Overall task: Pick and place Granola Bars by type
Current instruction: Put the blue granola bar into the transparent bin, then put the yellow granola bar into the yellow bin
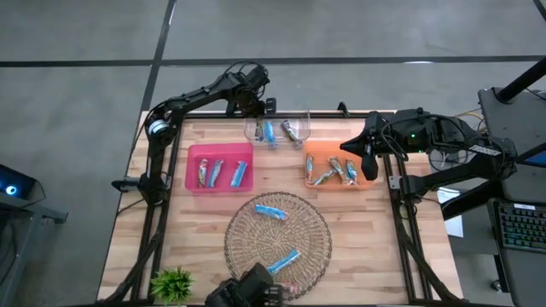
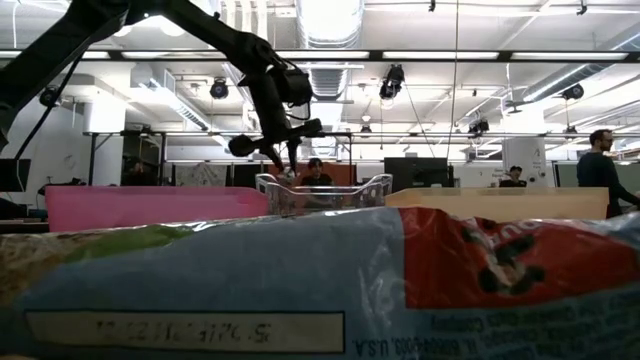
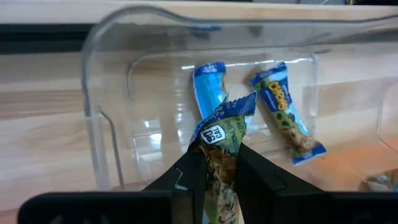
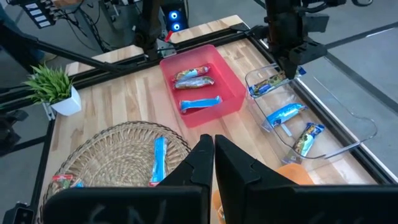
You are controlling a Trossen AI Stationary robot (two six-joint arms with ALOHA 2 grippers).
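Hanging over the far-left corner of the clear plastic tray in the high view, the left hand could drop its bar onto the wooden bench if released this near the rim. In the left wrist view its fingers pinch a crinkly green-and-blue granola bar above two glossy wrapped bars inside the tray. In the right wrist view the right hand is closed and empty over the orange tray, near the pink bin and woven wicker mat.

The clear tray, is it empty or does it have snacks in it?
Not empty. The clear tray has two granola bars lying in it, and the left end effector holds a third above it.
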